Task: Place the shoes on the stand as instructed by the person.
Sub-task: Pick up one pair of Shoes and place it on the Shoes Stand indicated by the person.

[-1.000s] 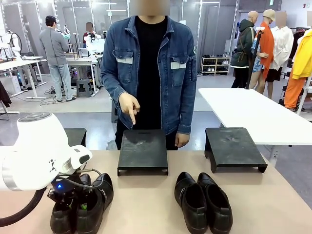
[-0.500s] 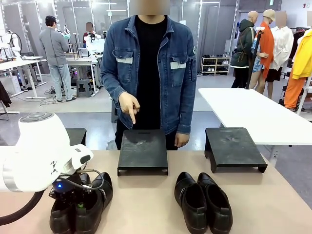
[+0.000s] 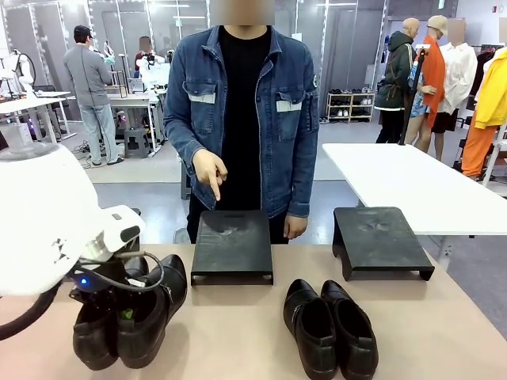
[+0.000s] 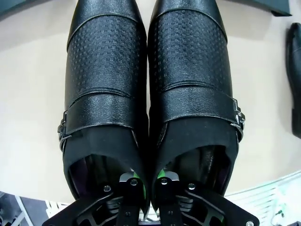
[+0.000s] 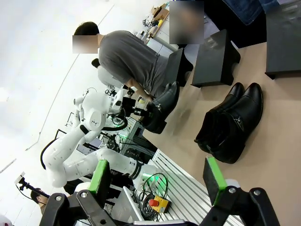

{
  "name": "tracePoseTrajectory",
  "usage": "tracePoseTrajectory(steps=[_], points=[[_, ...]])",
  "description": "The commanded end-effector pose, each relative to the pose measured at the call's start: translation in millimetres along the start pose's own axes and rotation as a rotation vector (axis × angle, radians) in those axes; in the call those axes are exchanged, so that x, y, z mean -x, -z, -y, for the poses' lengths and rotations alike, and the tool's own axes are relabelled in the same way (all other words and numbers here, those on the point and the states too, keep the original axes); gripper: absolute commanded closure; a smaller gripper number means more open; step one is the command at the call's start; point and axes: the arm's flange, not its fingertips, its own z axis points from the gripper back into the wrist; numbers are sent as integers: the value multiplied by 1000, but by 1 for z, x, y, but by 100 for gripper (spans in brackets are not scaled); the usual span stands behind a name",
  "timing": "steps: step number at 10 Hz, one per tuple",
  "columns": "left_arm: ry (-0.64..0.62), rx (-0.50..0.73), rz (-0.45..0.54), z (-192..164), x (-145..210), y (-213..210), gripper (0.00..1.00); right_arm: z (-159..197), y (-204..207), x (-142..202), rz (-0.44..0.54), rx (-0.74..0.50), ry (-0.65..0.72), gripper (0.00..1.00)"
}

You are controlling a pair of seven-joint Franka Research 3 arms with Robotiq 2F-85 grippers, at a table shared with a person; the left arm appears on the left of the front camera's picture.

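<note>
Left fingers (image 4: 133, 184) clamped on glossy black shoes (image 4: 188, 75), dot-embossed vamps, metal side buckles (image 4: 239, 120); right fingers (image 5: 214, 180) apart

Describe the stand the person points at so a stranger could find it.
On the tan table, look along the far edge in front of the person in the denim jacket. The stand is the low black platform directly below the pointing hand. Unlike the matching stand to its right, it sits mid-table.

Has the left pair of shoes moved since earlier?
Yes. The left pair of shoes, clamped by the left gripper, has risen: its toes reach about halfway up the middle stand, not its base.
</note>
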Motion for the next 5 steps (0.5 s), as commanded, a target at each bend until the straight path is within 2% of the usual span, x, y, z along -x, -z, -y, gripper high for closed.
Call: tracePoseTrajectory(steps=[1, 3, 5], points=[[-6, -9, 40, -9, 13, -18, 95, -1, -2, 0, 0, -6, -22, 0], [15, 20, 43, -10, 13, -23, 95, -1, -2, 0, 0, -6, -22, 0], [1, -8, 32, 0, 4, -16, 95, -1, -2, 0, 0, -6, -22, 0]])
